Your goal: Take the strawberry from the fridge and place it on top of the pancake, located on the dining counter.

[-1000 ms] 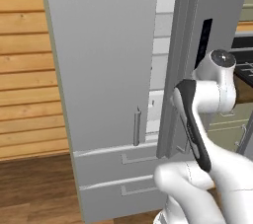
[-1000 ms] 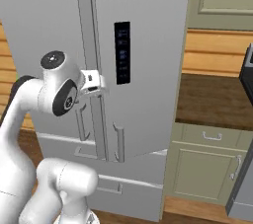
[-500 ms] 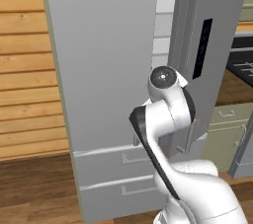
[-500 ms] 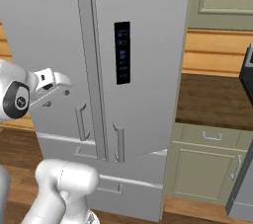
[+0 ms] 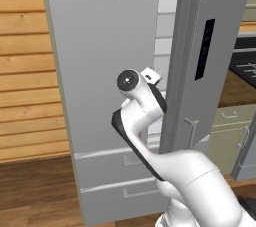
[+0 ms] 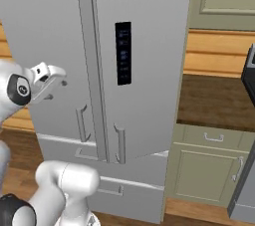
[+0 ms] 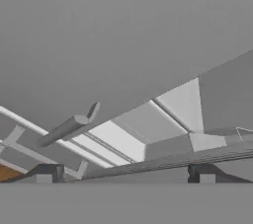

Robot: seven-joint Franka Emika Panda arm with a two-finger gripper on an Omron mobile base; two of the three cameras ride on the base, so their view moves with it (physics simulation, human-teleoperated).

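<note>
Left base view: arm swung further left across fridge (image 5: 110, 61) front versus a second ago; gripper (image 6: 56, 81) now beside left door, jaws wide apart, empty.

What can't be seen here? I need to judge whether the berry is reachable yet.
- Inside of the tall light grey fridge: left base view shows a narrow strip, cut off by the doors.
- Shelves in the hand view: a sliver, contents hidden by the door.
- Door gap: hidden in the right base view.

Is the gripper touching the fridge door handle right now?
Apart. In the hand view the bar handle lies clear of both spread fingertips; the gripper hangs beside the fridge door.
</note>
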